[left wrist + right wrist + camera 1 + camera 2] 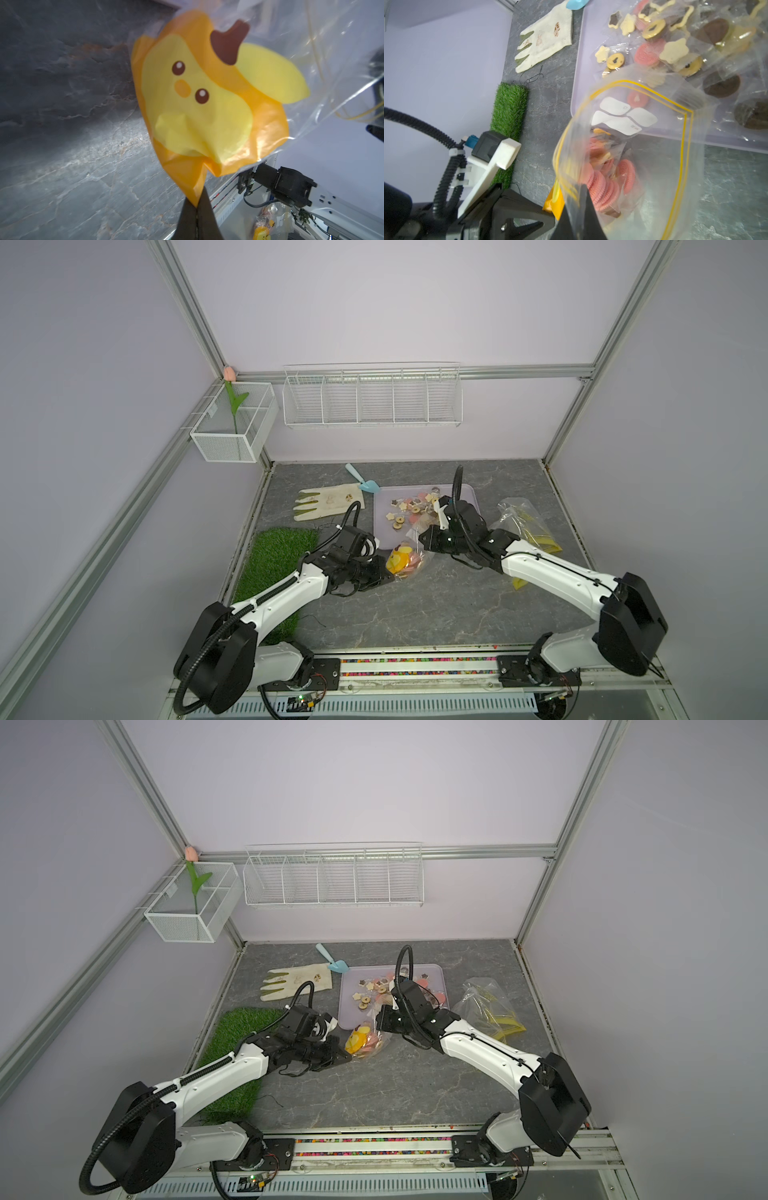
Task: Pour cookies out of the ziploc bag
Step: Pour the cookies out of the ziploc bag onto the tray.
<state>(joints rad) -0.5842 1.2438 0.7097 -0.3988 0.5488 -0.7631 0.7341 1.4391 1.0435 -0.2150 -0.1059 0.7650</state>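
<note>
— Where's the ziploc bag (409,556) from where you stand?

— Strung between the two pincers, just off the near edge of the lilac tray (471,494). The left gripper (386,573) has the end away from the tray, and the right gripper (420,536) has the end beside it.

— Are the left one's jaws spread?

— No, pressed flat together. The left wrist view shows them nipping a corner of the orange film with the cartoon face (199,99). The rest of the bag fans out beyond the tips.

— And the right?

— Closed too, pinching the bag's rim by the yellow zip line (686,145). The mouth gapes open just past its tips, facing the tray.

— And the cookies (602,187)?

— Some are in the bag. A clump of pink discs sits inside the clear wall, close beyond the right pincer's tips. The others lie on the tray: pink rounds, cream stars and rings, and dark brown pieces. Many of those are in small clear wrappers, and they are farther from both pincers.

— Does the bag touch the table (415,614)?

— Can't tell from here.

— Anything else about?

— A second clear bag (524,526) lies to the right of the tray. A pale glove (328,504) and a blue scoop (366,486) are to its left. There's a green grass mat (277,568) beneath the left arm.
</note>
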